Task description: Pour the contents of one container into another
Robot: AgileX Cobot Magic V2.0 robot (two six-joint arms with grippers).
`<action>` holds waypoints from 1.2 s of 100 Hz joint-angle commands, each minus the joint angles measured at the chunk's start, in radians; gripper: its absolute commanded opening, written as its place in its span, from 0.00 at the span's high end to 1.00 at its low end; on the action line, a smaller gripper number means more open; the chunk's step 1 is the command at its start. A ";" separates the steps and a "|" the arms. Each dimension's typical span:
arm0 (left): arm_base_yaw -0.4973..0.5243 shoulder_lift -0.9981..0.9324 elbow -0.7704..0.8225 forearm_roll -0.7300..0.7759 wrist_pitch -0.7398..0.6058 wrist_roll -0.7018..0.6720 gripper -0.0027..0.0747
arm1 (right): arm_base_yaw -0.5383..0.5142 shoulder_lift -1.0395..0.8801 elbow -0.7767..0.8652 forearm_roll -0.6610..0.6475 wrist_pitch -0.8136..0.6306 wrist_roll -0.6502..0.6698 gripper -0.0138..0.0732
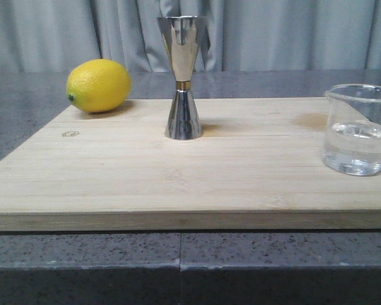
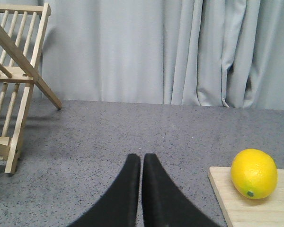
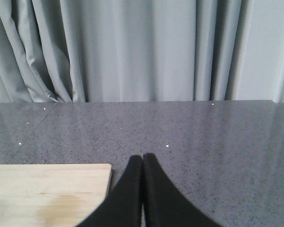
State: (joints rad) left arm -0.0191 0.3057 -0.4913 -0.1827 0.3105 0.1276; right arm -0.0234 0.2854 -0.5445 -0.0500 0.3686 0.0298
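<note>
Front view, for your record: beaker with clear liquid stands upright at the right edge of the wooden board; jigger stands upright mid-board, well apart from it; lemon at the far left corner. Left wrist view: left pincer closed, empty, over grey worktop; wooden rack nearby. Right wrist view: right pincer closed, empty, beside the board's corner.

A lemon sits on the wooden board's far-left corner.
</note>
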 commanded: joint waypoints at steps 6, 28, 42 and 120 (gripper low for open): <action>0.000 0.042 -0.043 -0.003 -0.089 -0.001 0.99 | -0.003 0.032 -0.045 -0.021 -0.077 -0.005 0.92; 0.000 0.042 -0.043 -0.003 -0.089 -0.001 0.99 | -0.003 0.032 -0.045 -0.021 -0.117 -0.005 0.92; 0.000 0.042 -0.043 -0.003 -0.089 -0.001 0.99 | -0.003 0.032 -0.045 -0.021 -0.121 -0.005 0.92; 0.002 0.044 -0.043 0.000 -0.091 -0.001 0.22 | -0.003 0.032 -0.045 -0.020 -0.120 0.007 0.24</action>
State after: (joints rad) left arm -0.0191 0.3321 -0.4975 -0.1780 0.3042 0.1291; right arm -0.0234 0.2953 -0.5541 -0.0571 0.3318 0.0401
